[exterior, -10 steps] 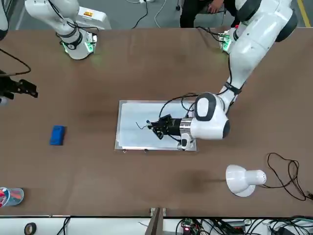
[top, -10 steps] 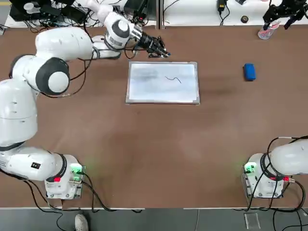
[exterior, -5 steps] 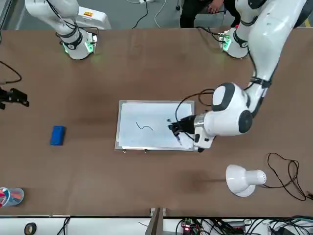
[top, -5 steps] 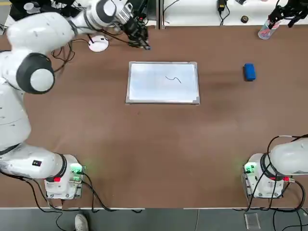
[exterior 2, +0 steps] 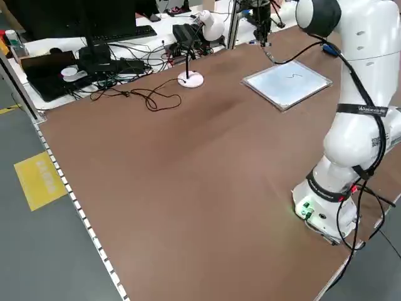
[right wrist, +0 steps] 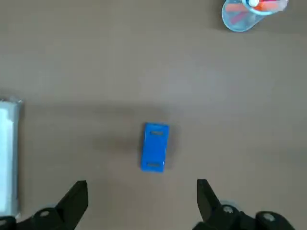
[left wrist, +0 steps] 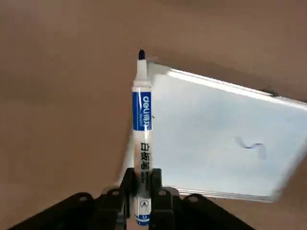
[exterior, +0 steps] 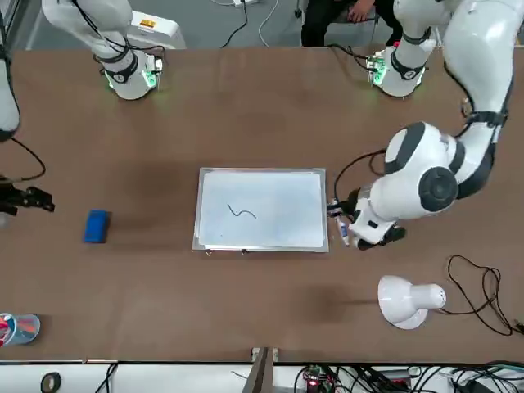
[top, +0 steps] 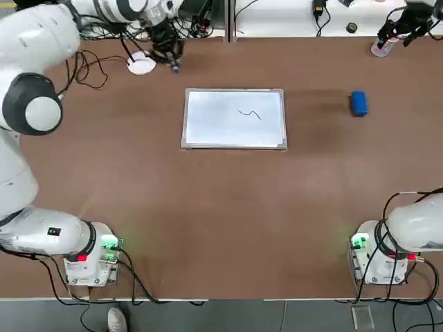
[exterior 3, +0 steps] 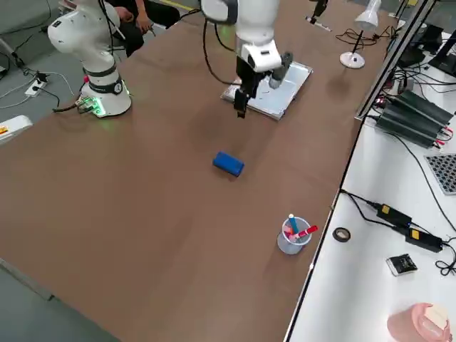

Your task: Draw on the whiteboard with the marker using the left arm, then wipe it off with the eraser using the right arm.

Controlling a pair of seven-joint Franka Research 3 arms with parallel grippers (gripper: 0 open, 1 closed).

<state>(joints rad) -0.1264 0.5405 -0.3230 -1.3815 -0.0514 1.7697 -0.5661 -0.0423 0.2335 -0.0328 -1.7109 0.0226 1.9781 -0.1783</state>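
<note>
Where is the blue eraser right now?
In the top view, the blue eraser lies on the brown table, right of the whiteboard and apart from it, below the clear cup.

Brown tbl (top: 208, 228) w/ whiteboard (top: 234, 119), blue eraser (top: 358, 103), cup (exterior: 20, 328), lamp (exterior: 407, 301).

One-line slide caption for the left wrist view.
Black left pincer gripping slim blue-and-white marker, whiteboard with short wavy stroke beyond.

My left claw (left wrist: 142, 175) grips the slim white-and-blue marker (left wrist: 143, 112) near the flat, squiggled whiteboard (top: 221, 131); the blue eraser (top: 358, 104) lies apart from my right claw (right wrist: 142, 183).
</note>
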